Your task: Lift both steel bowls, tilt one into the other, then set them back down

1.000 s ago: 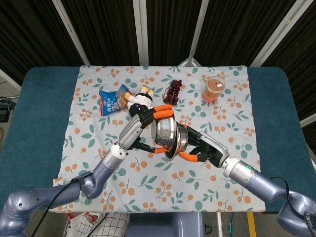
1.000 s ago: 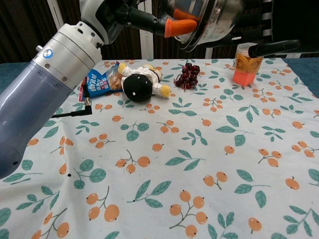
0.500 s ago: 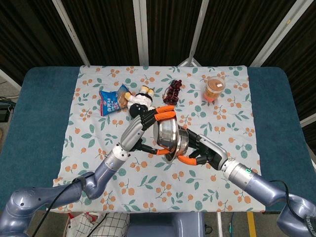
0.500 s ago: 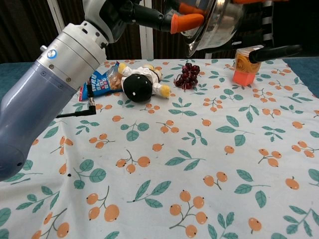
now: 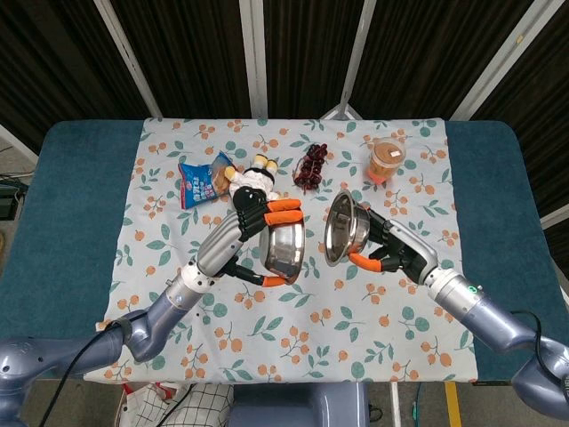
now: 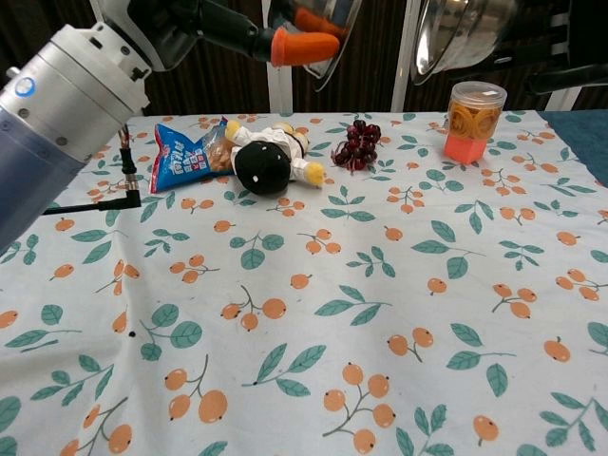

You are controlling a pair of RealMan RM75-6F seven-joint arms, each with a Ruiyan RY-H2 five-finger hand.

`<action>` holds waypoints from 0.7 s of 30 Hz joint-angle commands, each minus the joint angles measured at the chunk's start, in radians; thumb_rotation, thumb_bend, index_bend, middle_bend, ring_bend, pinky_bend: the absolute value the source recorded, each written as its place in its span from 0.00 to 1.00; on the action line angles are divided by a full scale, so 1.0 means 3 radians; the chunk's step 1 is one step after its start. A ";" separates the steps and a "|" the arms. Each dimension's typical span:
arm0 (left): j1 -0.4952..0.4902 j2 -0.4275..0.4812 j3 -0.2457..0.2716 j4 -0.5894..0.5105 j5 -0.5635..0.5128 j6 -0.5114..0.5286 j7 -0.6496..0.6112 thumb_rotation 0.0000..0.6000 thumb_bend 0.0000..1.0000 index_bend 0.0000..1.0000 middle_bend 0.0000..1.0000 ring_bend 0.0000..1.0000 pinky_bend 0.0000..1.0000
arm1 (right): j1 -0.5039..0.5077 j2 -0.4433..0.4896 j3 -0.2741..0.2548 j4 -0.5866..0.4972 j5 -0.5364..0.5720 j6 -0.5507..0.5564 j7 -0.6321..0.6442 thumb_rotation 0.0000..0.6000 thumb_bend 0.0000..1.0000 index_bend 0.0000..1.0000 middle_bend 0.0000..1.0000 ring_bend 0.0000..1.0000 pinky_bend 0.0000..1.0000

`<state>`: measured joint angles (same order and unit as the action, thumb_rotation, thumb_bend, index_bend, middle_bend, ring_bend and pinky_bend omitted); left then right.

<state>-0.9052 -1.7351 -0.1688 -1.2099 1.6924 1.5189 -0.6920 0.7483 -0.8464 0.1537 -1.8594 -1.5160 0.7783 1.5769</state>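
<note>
On the left of the head view, we see the left robot hand (image 5: 258, 233) gripping the left steel bowl (image 5: 284, 247) by its rim, orange-tipped fingers (image 5: 286, 211) over the upper edge. The bowl is held in the air over the tabletop (image 5: 62, 205), tipped steeply so its mouth faces roughly 3 o'clock. In the chest view only its lower edge shows at the top of the picture, so we cannot say whether anything is inside.

At the centre, towards 12 o'clock, lie a snack packet (image 5: 200, 180), a doll (image 5: 252, 181) and a cluster of dark berries (image 5: 310, 167) on the floral cloth (image 5: 178, 294) — none of them part of the job.

Moving right, the right steel bowl (image 5: 344, 228) is likewise aloft and tilted, its opening towards 9 o'clock — facing the other bowl, with a clear gap between the two. The right robot hand (image 5: 391, 251) holds it from behind and below. An orange cup (image 5: 386, 158) stands at about 1 o'clock.

We judge the lift done. With the bowls apart and both steeply tipped, we cannot tell whether the pour is finished or about to begin. Levelling the bowls and setting them down on the cloth remain.
</note>
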 commanded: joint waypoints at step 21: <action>0.0207 0.1265 0.0531 -0.1337 -0.0655 -0.1427 0.0737 1.00 0.39 0.48 0.61 0.48 0.67 | -0.0437 -0.1460 -0.0606 0.1452 0.0532 0.1045 -0.5599 1.00 0.38 1.00 0.98 0.98 1.00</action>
<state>-0.8388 -1.3921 -0.0335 -1.5866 1.5315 1.1477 -0.4849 0.6645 -1.1519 0.0571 -1.5756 -1.3387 0.9962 0.1617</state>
